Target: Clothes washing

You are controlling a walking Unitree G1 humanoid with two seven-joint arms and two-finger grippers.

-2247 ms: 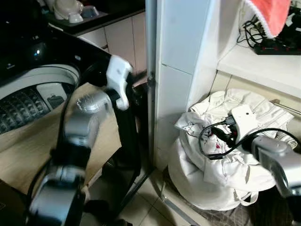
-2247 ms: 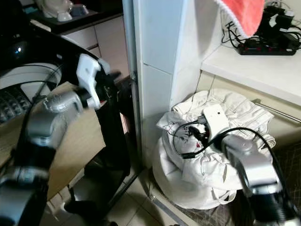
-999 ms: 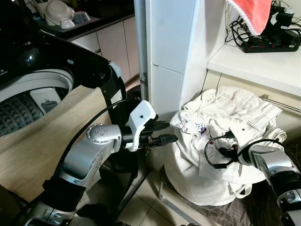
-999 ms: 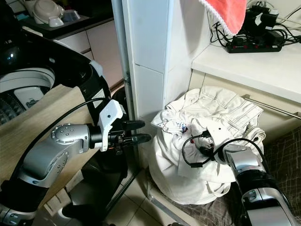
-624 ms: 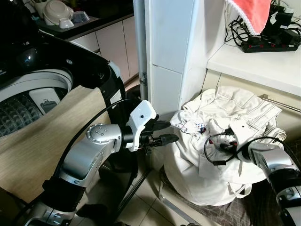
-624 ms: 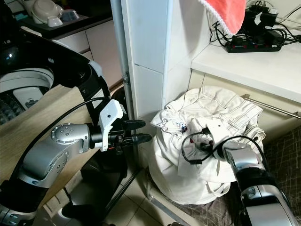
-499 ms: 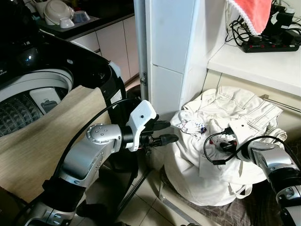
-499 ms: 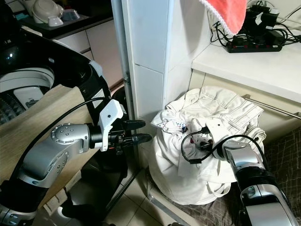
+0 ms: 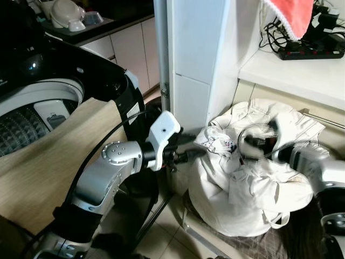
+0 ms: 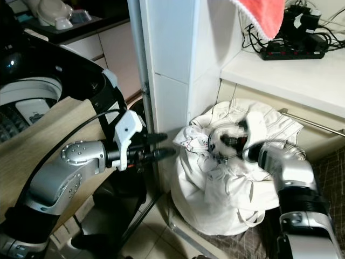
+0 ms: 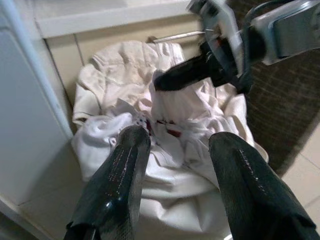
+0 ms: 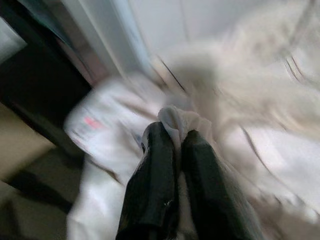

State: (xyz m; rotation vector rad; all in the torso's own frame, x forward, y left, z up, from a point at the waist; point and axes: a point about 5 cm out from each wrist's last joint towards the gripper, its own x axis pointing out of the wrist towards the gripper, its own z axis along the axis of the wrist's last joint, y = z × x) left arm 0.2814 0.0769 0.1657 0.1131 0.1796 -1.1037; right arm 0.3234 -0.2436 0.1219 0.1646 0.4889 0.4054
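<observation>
Here's the heap of crumpled white cotton clothes (image 9: 253, 183), soft and full of folds, piled into a rounded mound at the foot of the tall white tiled pillar (image 9: 199, 59), just to the right of it. A small patch of printed fabric with red and blue specks (image 9: 218, 144) pokes out on the pillar side of the pile.

The right gripper (image 12: 172, 142) is on top of that mound, blurred in the head views. From its wrist, the two glossy black fingers (image 12: 155, 175) are pinched together with a fold of white cloth (image 12: 175, 117) caught between their tips. A thin black cable (image 10: 226, 141) loops around the silver right arm (image 10: 283, 167) above the clothes.

The left gripper (image 11: 177, 142) reaches out from the other side of the pillar, level with the heap's near edge. Its long, smooth black fingers (image 11: 125, 175) are spread wide with nothing between them, pointing at the pile, tips just short of the cloth.

Left of the pillar stands the dark top-loading washing machine (image 9: 32, 102), its pale ribbed drum rim showing, a light wood-grain board (image 9: 48, 162) across its front. Up and right of the pillar, a coral towel with a white scalloped edge (image 9: 294, 13) hangs above a white shelf (image 9: 291, 67) carrying a black power strip with tangled cords (image 9: 312, 48).
</observation>
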